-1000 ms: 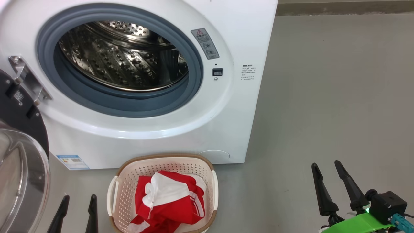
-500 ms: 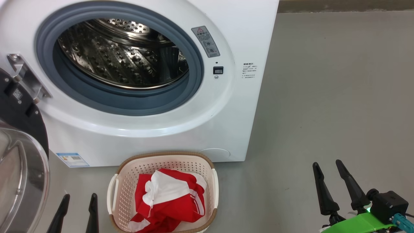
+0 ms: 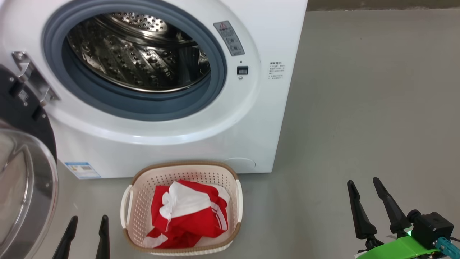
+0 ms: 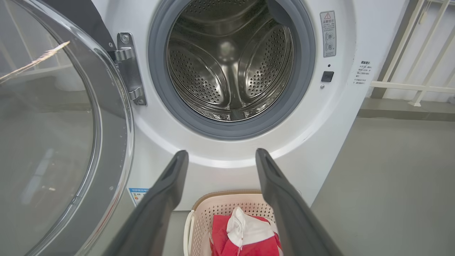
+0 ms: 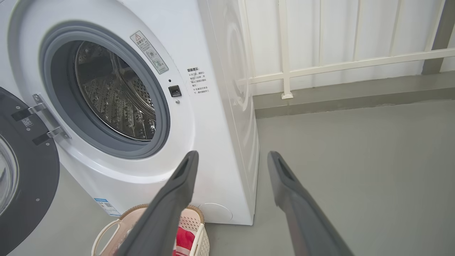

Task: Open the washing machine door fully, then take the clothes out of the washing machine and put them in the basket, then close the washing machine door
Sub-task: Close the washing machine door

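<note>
The white washing machine [image 3: 273, 36] stands open, and what shows of its steel drum [image 3: 136, 54] holds no fabric. Its door [image 3: 21, 172] hangs swung out at the left, glass bulge facing me. In front sits the cream basket [image 3: 143, 187] with the red and white clothes [image 3: 187, 212] inside. My left gripper [image 3: 88, 218] is open low at the left of the basket, holding nothing. My right gripper [image 3: 363, 181] is open over the floor, well to the right. The left wrist view looks over the basket [image 4: 213, 206] into the drum [image 4: 227, 60], with the door [image 4: 64, 124] alongside.
Grey floor [image 3: 377, 108] stretches to the right of the washer. A white railing [image 5: 320, 67] on a low kerb runs behind it. The washer's side panel [image 5: 234, 106] faces the right gripper [image 5: 231, 154].
The head view has shifted slightly, so the washer and basket sit a bit higher in the picture. Both grippers stay open and in place.
</note>
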Motion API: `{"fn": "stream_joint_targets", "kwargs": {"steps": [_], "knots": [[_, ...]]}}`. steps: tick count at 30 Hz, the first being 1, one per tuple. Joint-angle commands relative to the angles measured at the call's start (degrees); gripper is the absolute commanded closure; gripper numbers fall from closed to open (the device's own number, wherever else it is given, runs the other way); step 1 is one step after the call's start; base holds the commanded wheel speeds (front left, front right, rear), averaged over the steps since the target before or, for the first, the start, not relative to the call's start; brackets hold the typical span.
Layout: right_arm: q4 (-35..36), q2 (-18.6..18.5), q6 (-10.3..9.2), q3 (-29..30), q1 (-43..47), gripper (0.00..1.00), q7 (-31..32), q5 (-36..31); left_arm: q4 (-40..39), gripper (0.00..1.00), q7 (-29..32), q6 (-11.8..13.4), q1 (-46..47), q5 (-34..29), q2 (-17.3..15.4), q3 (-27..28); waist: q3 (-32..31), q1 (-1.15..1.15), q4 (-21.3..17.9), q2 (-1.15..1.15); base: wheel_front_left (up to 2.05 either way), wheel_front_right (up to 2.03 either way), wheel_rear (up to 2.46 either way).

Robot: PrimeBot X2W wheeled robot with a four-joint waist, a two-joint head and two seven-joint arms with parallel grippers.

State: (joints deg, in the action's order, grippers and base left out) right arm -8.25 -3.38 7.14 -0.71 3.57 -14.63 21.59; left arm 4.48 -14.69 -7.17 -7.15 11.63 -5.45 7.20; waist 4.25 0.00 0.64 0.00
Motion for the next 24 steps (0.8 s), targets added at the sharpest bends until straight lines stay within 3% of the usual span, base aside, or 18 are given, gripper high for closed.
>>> {"fn": "stream_joint_targets", "kwargs": {"steps": [1,10,24], "knots": [[1.32,-0.53,0.35,-1.05,-1.35,0.00,-0.37,0.00,-1.11,0.00,-0.30,-0.32,1.74,-0.30,-0.65,1.80,0.01,0.00,0.02,0.00,-1.37,1.37,0.00],[1.33,-0.52,0.35,-0.99,-1.30,0.00,-0.37,-0.01,-1.54,0.00,-0.30,-0.32,1.80,0.41,-0.83,1.47,-0.15,0.00,0.25,0.00,-1.07,1.07,0.00],[1.08,-1.08,0.35,-1.52,-0.94,0.00,-0.37,0.12,-0.10,0.00,-0.30,-0.32,2.25,1.31,-0.44,0.85,-0.82,0.00,2.38,0.00,-0.07,0.07,0.00]]}}
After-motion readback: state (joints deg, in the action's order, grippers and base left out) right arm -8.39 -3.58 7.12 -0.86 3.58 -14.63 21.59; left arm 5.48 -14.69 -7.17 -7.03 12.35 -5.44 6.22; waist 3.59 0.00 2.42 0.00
